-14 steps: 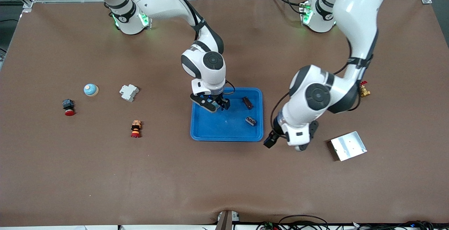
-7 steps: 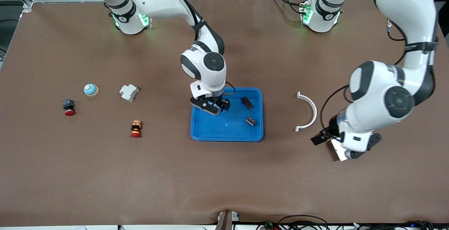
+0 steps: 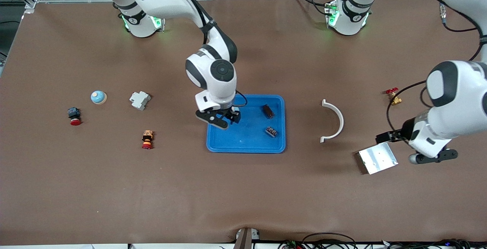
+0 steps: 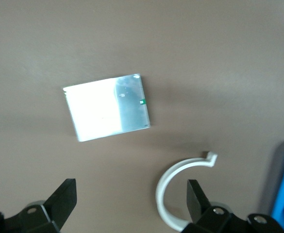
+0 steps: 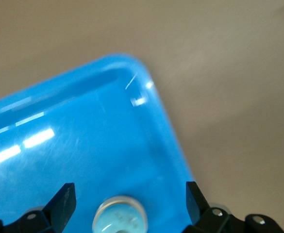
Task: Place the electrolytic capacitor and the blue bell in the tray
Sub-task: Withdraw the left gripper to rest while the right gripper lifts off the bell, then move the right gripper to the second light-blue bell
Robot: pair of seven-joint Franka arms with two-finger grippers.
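The blue tray lies mid-table. My right gripper hangs open over the tray corner toward the right arm's end. In the right wrist view a small round pale-blue thing with a silvery rim, which I take for the blue bell, stands on the tray floor between my open right gripper's fingers, apart from both. Another round pale-blue thing sits on the table toward the right arm's end. My left gripper is open and empty over the table beside the silver plate; its wrist view shows the gripper and the plate.
Two dark parts lie in the tray. A white arc lies between tray and plate. A brass valve sits near the left arm. A white breaker, a red button and an orange button lie near the round pale-blue thing on the table.
My left arm has swung from beside the tray to the silver plate, uncovering the white arc. My right gripper has shifted slightly toward the right arm's end of the tray.
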